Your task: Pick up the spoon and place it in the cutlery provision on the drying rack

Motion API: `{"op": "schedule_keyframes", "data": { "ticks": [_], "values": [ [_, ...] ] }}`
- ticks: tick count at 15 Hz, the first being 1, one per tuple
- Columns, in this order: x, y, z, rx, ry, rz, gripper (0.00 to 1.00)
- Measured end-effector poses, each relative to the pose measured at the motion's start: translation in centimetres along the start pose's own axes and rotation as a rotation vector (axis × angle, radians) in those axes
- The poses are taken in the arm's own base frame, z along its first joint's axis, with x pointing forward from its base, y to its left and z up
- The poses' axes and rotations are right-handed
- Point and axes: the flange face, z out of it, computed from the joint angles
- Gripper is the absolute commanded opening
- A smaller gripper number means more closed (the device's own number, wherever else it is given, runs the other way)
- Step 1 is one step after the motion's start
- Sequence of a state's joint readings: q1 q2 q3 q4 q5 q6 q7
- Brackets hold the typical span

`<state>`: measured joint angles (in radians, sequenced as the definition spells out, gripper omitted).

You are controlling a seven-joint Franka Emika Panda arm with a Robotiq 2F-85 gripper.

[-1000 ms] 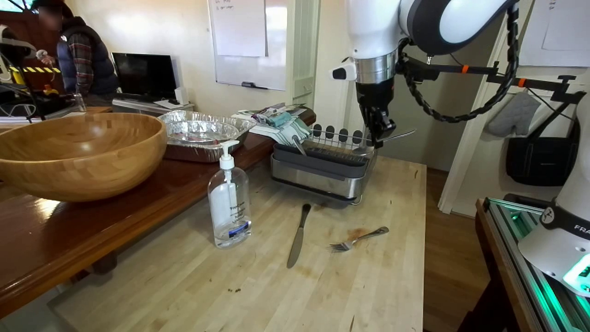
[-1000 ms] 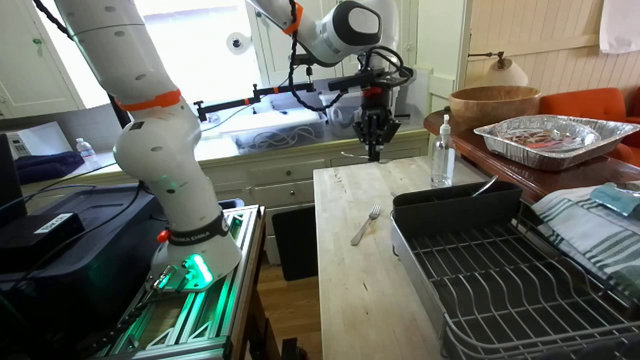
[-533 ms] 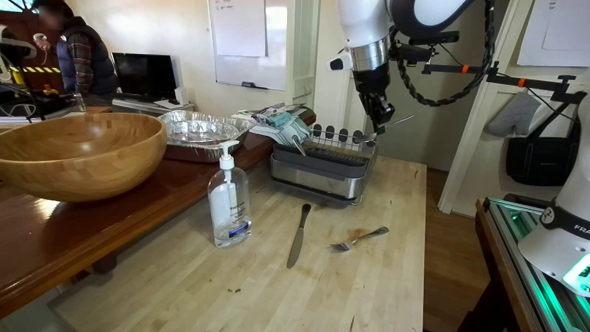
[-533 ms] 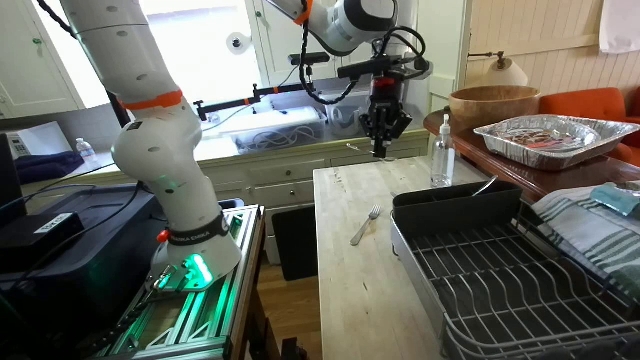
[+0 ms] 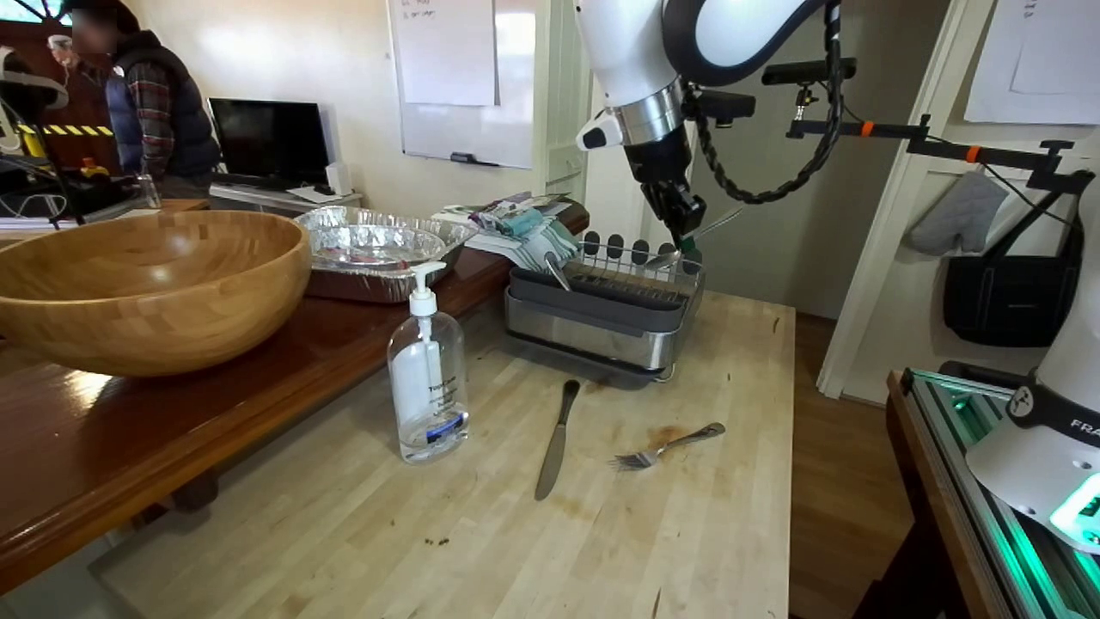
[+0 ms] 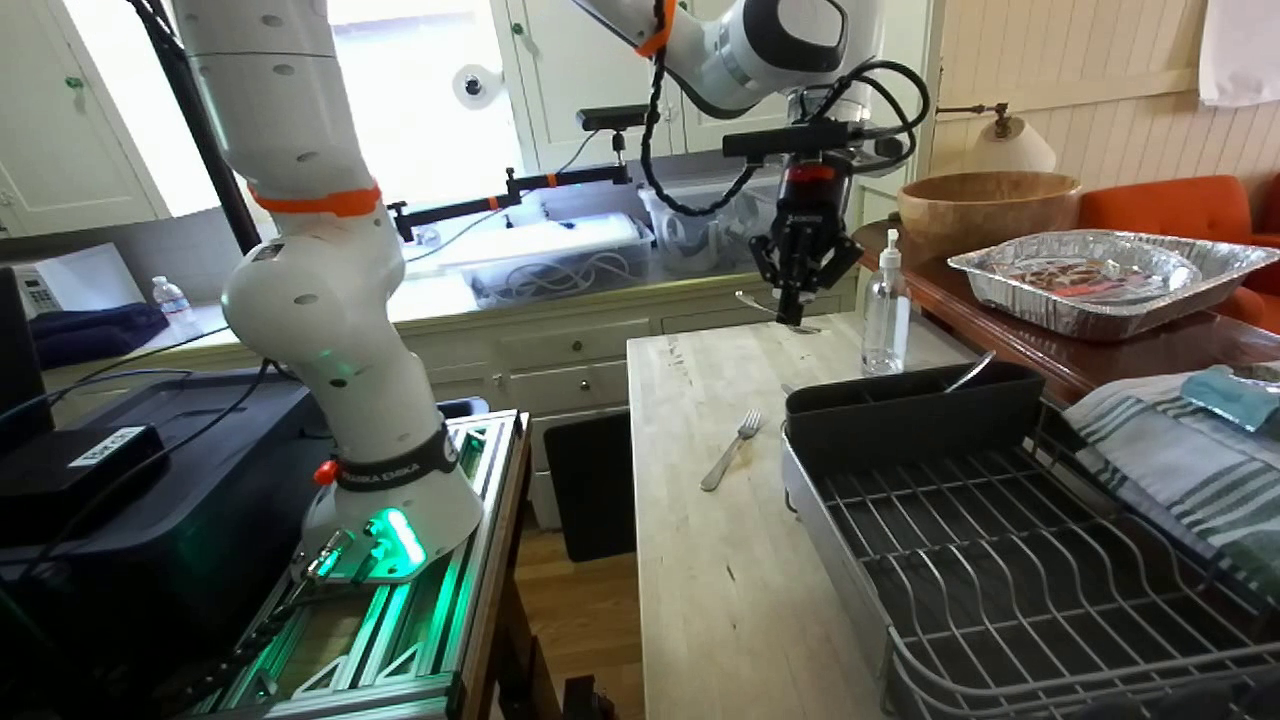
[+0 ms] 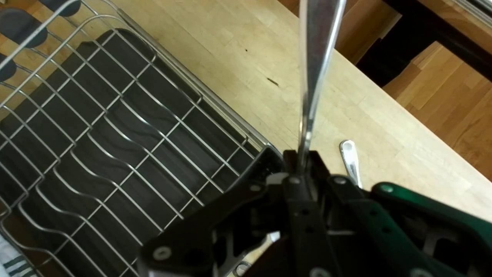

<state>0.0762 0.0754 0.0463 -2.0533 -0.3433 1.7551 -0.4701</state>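
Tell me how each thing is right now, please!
Spoon, tilted, up in the air
Gripper, shut on the spoon
Cutlery holder, a metal handle sticking out
Rack, standing on the pale table
Fork, lying on the pale table
Knife, lying on the pale table
Bottle, upright, partly filled
Bowl, right side up
Screen, dark
Base light, glowing green

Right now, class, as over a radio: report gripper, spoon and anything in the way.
Gripper shut on spoon. Spoon aloft, tilted, not yet in cutlery provision. Possible obstacle: a utensil leaning in it.
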Motion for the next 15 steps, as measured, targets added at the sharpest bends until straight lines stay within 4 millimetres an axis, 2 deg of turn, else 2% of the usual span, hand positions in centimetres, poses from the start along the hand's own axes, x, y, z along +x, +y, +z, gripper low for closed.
{"op": "schedule_keyframes", "data": {
  "ticks": [15],
  "values": [
    [3.9,4.6,2.0,-0.016,-0.143,-0.069,0.02]
  ]
}}
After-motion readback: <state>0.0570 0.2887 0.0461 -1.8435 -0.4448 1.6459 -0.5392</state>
